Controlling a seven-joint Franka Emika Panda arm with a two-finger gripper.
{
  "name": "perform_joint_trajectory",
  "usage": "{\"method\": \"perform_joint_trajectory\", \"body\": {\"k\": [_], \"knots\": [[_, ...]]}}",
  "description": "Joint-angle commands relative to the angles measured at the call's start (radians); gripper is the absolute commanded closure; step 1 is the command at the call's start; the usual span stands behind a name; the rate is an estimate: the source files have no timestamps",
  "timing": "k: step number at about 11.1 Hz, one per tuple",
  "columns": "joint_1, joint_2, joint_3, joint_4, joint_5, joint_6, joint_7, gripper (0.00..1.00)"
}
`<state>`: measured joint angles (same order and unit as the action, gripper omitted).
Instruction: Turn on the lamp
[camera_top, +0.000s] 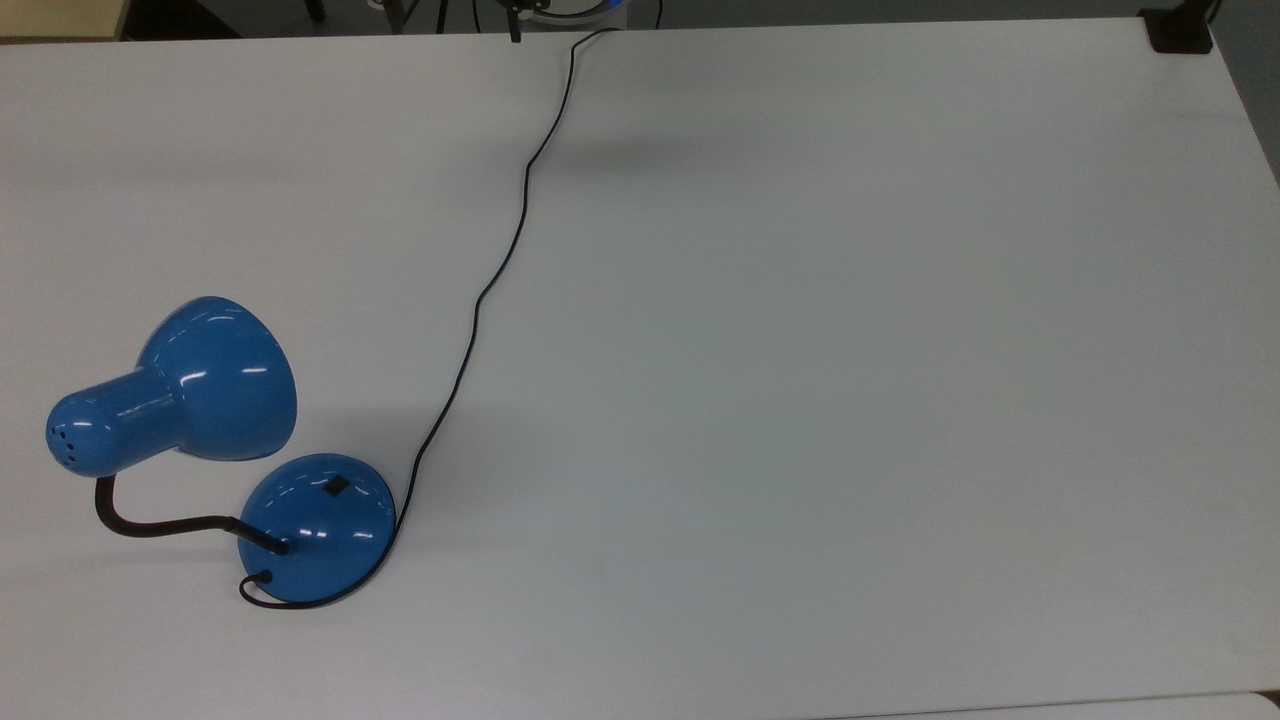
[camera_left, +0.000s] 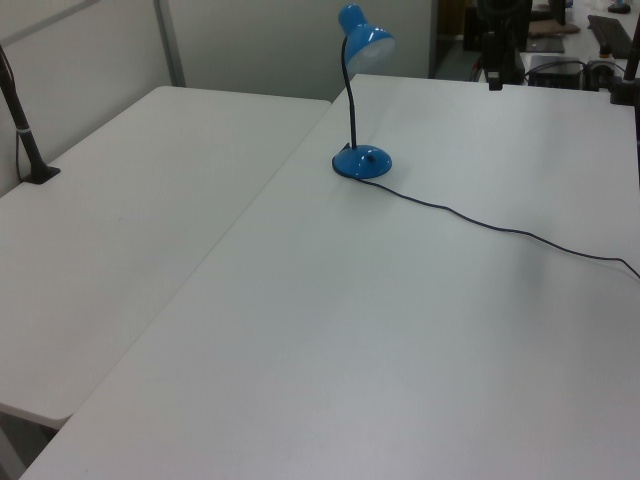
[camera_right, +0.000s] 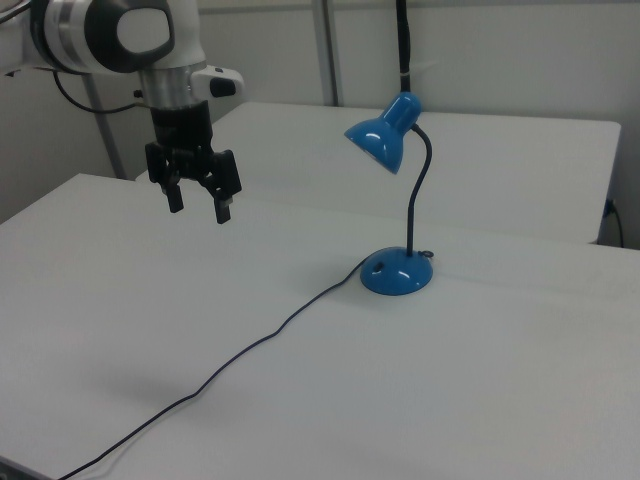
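You are looking at one large white table (camera_top: 800, 400), with a second white table (camera_left: 120, 230) butted against it on the left view's left. One arm (camera_right: 110, 35) reaches in from the right view's upper left. Its gripper (camera_right: 197, 208) hangs in the air, well apart from everything, fingers spread wide and holding nothing. One blue lamp (camera_right: 395, 205) stands upright near the top view's lower left corner, shade (camera_top: 215, 380) tipped downward on a bent black neck (camera_top: 160, 525). The shade shows no glow, so the lamp looks unlit. One thin black cord (camera_top: 500, 260) trails from the round base (camera_top: 318, 530) across the table and off its far edge. One small black switch (camera_top: 337, 487) sits on the base. By my judgement the task has barely begun: you still have to cross to the base, come down and press the switch
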<state>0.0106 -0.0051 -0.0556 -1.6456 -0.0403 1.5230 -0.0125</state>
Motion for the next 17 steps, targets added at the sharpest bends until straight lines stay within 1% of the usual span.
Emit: {"method": "perform_joint_trajectory", "body": {"k": [1, 6, 7, 8, 9, 10, 11, 12, 14, 15, 17], "knots": [[0.008, 0.002, -0.036, 0.02, 0.005, -0.018, -0.03, 0.0], [0.008, 0.004, -0.041, 0.03, 0.007, -0.015, -0.033, 0.0], [0.005, 0.005, -0.043, 0.047, 0.007, -0.015, -0.034, 0.04], [0.005, 0.005, -0.05, 0.049, 0.013, -0.014, -0.034, 0.21], [0.005, 0.005, -0.059, 0.049, 0.019, 0.009, -0.032, 0.45], [0.005, 0.011, -0.061, 0.047, 0.022, 0.038, -0.032, 0.67], [0.005, 0.017, -0.061, 0.043, 0.031, 0.077, -0.029, 0.76], [-0.003, 0.019, -0.061, 0.035, 0.043, 0.123, -0.026, 0.79], [-0.008, 0.045, -0.081, 0.03, 0.069, 0.216, -0.029, 0.84], [-0.017, 0.063, -0.081, 0.015, 0.088, 0.28, -0.03, 0.86], [-0.023, 0.106, -0.081, -0.006, 0.099, 0.432, -0.015, 0.9]]}}
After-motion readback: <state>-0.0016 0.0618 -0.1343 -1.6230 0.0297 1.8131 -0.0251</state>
